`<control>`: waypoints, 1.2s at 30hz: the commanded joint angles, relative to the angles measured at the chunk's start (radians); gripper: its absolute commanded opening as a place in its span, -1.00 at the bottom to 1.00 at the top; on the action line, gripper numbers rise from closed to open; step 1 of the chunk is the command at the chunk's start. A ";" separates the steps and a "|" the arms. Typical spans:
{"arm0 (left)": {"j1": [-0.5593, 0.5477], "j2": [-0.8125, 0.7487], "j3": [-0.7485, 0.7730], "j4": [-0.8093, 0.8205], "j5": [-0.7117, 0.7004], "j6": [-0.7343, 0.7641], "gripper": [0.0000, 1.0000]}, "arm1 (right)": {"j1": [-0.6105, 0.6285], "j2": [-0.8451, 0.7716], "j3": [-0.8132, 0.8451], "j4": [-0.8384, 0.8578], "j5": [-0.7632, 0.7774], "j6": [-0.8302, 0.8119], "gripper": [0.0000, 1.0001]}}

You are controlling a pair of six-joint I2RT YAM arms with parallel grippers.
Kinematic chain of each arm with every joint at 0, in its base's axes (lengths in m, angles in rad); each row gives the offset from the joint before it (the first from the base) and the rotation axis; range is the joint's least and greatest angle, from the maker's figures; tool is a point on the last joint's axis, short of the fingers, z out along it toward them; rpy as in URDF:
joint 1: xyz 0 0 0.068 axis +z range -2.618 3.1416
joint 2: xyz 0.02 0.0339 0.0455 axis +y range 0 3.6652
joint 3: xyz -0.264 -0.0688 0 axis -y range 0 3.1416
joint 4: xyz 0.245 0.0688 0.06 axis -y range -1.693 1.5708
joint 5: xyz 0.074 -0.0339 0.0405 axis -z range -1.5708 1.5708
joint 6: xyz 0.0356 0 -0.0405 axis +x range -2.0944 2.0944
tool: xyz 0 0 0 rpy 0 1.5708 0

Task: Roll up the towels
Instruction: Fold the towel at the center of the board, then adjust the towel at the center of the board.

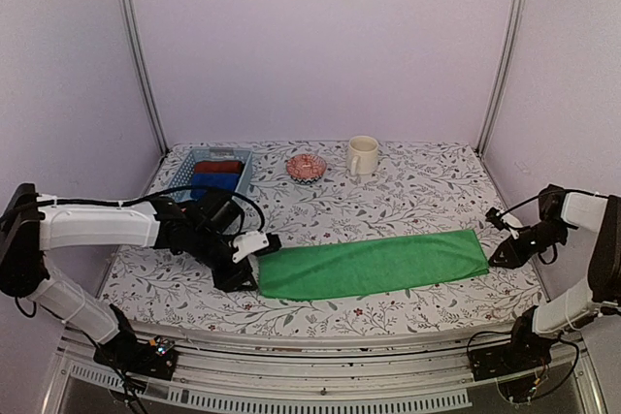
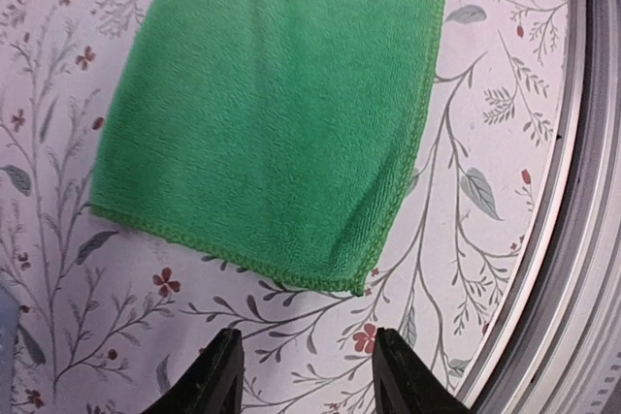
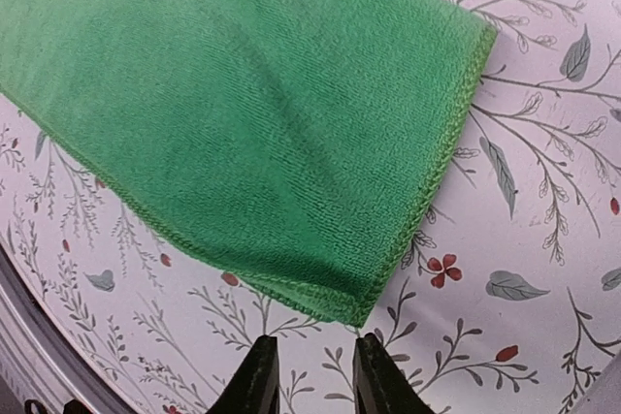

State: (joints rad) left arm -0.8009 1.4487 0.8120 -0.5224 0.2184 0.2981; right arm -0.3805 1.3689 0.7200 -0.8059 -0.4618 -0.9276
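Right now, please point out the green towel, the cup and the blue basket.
green towel (image 1: 374, 264), top view, its middle.
cup (image 1: 362, 155), top view, its side.
blue basket (image 1: 181, 170), top view, left wall.

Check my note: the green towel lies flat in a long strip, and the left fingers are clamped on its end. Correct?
Not clamped: in the left wrist view the left fingers stand open just short of the green towel, touching nothing. The towel does lie flat in a long strip.

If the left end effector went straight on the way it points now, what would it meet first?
Probably the near short edge of the green towel, lying flat just ahead, though depth is unclear.
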 commanded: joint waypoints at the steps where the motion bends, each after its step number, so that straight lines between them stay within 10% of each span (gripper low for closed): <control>1: -0.014 -0.098 0.056 0.038 -0.106 -0.019 -0.07 | -0.003 -0.071 0.091 -0.134 -0.123 -0.084 -0.35; 14: 0.063 0.294 0.342 0.210 -0.219 -0.521 -0.90 | 0.059 0.310 0.369 0.011 -0.166 0.323 -0.60; 36: 0.101 0.462 0.253 0.227 -0.258 -0.663 -1.00 | 0.178 0.556 0.396 0.122 0.132 0.467 -0.64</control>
State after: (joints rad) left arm -0.7162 1.8786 1.0809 -0.3012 0.0090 -0.3122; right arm -0.1982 1.8263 1.0378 -0.7998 -0.4984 -0.5220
